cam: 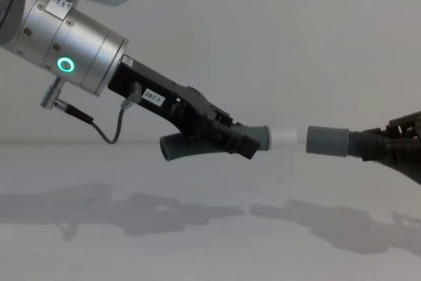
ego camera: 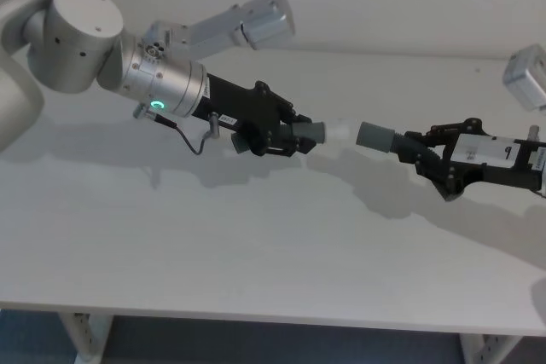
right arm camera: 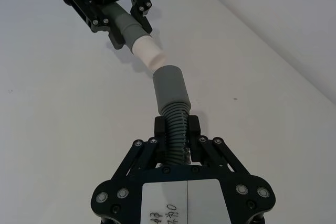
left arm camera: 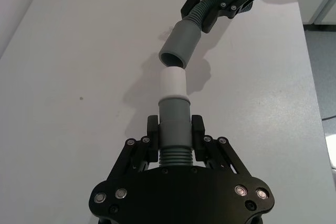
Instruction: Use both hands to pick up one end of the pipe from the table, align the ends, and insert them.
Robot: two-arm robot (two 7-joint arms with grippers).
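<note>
While both pipe pieces are hanging in the air above the matt white table (ego camera: 256, 245), the left gripper (ego camera: 294, 137) is clamping a dark-grey plastic piece (left arm camera: 173, 124) whose shaft is smooth near the front and ribbed where it enters the black fingers (left arm camera: 197, 129). That piece is ending in a narrower, smooth white tip (left arm camera: 172, 81), cylindrical and blunt. The right gripper (ego camera: 420, 152) is gripping the other piece (right arm camera: 177, 124) by its corrugated grey hose section, and a wide, smooth grey collar (right arm camera: 169, 85) is forming its open, hollow mouth.

The white tip and the collar are facing each other almost in line, just apart, with a slim gap showing between them in the chest view; the wrist views are showing the two slightly angled to one another. Behind the left gripper the curved ribbed tail of its piece is sticking out below the fingers.

The left arm is reaching in from the upper left, sloping downward, its silver cylindrical wrist (cam: 66, 51) carrying a glowing green ring (cam: 65, 65). The right arm is coming in low from the right edge, nearly level.

A small white label on the left gripper's black body is reading "297-1" (cam: 152, 97). A white panel (right arm camera: 185, 203) on the right gripper is bearing handwriting that cannot be read.
</note>
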